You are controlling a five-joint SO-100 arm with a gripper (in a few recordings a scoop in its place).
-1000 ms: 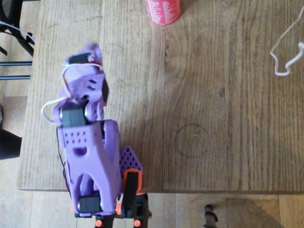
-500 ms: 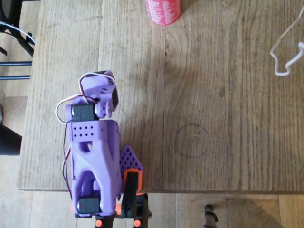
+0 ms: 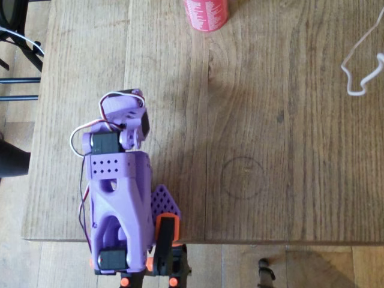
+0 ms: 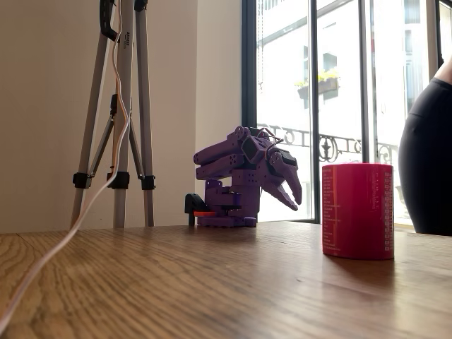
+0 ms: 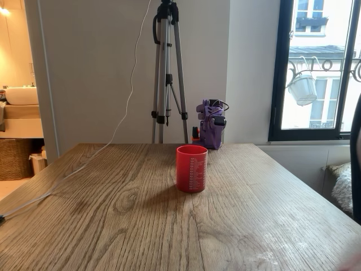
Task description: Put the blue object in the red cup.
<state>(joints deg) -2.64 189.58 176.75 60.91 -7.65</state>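
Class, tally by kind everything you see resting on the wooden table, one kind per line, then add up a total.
Red cup: 1
Purple robot arm, folded at the table's edge: 1
White cable: 1
Total: 3

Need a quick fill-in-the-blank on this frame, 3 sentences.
1. The red cup stands ____ on the wooden table.
2. The purple arm is folded back at the table's edge, and its tool hangs ____ of the tabletop.
3. A white ____ trails across the table.

Missing words: upright; clear; cable
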